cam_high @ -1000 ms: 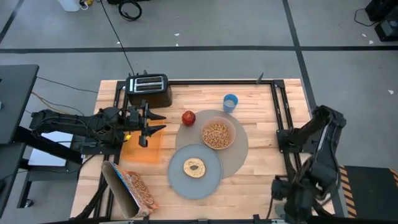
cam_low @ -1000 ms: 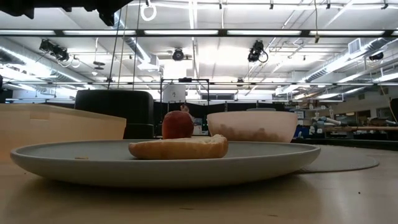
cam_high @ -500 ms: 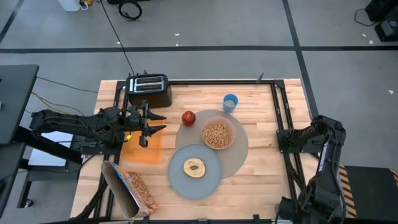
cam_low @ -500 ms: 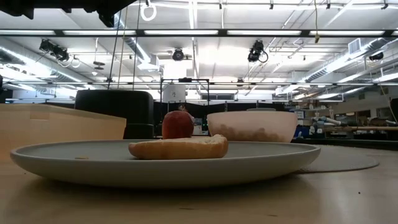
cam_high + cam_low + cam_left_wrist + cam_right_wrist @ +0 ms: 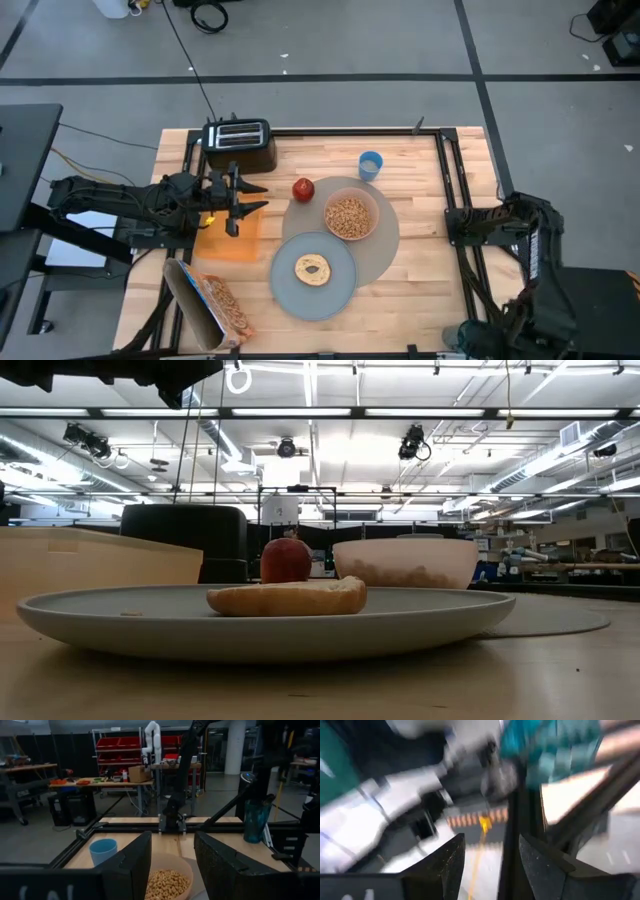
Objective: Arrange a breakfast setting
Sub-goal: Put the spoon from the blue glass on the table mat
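You are looking at a wooden bench point(image 5: 420, 262) where the breakfast setting is nearly laid out. The large round grey-tan mat point(image 5: 385, 243) is sitting at the middle, and the smaller grey plate point(image 5: 285, 283) is overlapping its near-left edge. The bagel point(image 5: 312, 268) is lying flat on that plate. The translucent pink bowl point(image 5: 350, 215), filled with cereal, is resting on the mat just beyond the plate. The red apple point(image 5: 303, 189) is standing on bare wood just beside the mat's far-left edge, and the small blue cup point(image 5: 370, 165) is standing apart from the mat on the far side. A dark spoon-like utensil is standing in the teal tumbler at the bench's near-right corner.

Your left tool point(image 5: 240, 198) is hovering over the orange translucent board point(image 5: 228, 240), near the black toaster point(image 5: 239, 143), with its jaws parted and nothing between them; its wrist camera is looking across at the bowl and cup. Your right tool point(image 5: 487, 852) is hanging off the bench's right edge, jaws apart and empty.

By my reading, you are sitting between steps, with the spoon not yet placed. The next move is calling for you to fetch the spoon from the tumbler, and perhaps to bring the cup or apple closer to the mat.
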